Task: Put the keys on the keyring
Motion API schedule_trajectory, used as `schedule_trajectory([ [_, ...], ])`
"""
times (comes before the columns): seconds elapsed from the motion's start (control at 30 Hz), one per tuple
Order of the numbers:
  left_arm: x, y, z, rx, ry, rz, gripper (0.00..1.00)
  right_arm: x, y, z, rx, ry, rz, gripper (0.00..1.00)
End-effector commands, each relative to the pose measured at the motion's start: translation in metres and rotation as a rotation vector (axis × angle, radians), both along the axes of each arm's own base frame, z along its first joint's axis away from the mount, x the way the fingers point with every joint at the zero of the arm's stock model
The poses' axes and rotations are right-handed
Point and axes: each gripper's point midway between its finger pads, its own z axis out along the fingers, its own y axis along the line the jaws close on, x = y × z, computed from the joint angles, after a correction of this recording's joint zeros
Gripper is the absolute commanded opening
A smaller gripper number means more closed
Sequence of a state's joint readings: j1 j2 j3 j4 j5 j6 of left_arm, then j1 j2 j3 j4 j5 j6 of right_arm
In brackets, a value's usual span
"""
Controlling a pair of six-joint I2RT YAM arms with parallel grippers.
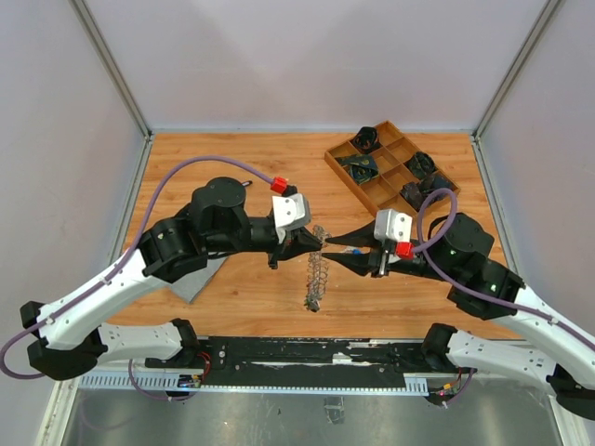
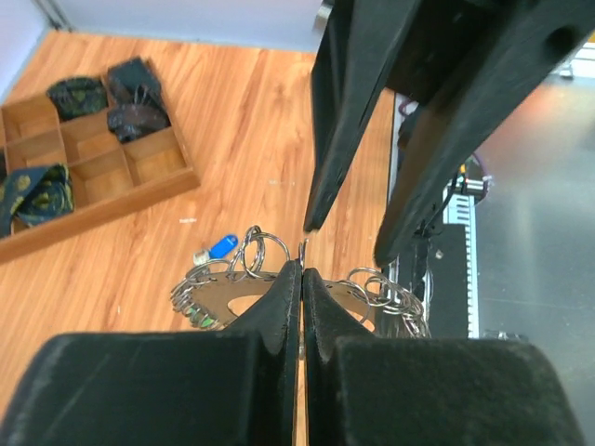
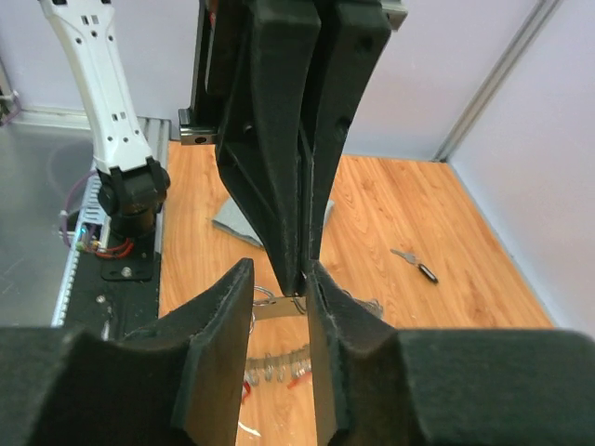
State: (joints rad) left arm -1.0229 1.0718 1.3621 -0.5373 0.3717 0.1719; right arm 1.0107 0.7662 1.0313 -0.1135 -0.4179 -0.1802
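Centrally, toward the near edge of the wood-grain table (image 1: 232, 177), the keyring (image 1: 317, 271) hangs, a spiky bunch of thin silver metal. Left gripper (image 1: 320, 240) pinches its wire, jaws pressed together; right gripper (image 1: 327, 249) fingers stand narrowly apart.

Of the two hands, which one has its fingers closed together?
The left hand: its fingers are pressed together, pinching the keyring. The right hand, facing it, shows a clear gap between its fingers.
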Motion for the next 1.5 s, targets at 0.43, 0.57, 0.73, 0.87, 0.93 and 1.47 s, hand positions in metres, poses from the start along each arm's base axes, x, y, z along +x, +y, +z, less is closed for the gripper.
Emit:
schedule_trajectory([
  [0.43, 0.023, 0.003, -0.021, 0.015, 0.009, 0.137, 0.0, 0.089, -0.089, -0.093, -0.416, 0.429, -0.737, 0.32],
  [0.57, 0.024, 0.002, -0.025, 0.012, 0.047, 0.156, 0.01, 0.111, -0.101, -0.145, -0.377, 0.765, -0.847, 0.32],
  [0.73, 0.024, -0.001, -0.032, 0.0, 0.083, 0.171, 0.01, 0.129, -0.103, -0.21, -0.331, 1.039, -0.959, 0.39],
  [0.87, 0.027, 0.002, -0.035, -0.018, 0.073, 0.193, 0.0, 0.143, -0.1, -0.255, -0.246, 1.188, -1.016, 0.38],
  [0.93, 0.029, 0.004, -0.035, -0.023, 0.063, 0.211, 0.0, 0.15, -0.1, -0.272, -0.223, 1.237, -1.043, 0.37],
  [1.47, 0.034, 0.01, -0.046, 0.02, 0.028, 0.233, 0.0, 0.188, -0.109, -0.333, -0.213, 1.358, -1.19, 0.34],
])
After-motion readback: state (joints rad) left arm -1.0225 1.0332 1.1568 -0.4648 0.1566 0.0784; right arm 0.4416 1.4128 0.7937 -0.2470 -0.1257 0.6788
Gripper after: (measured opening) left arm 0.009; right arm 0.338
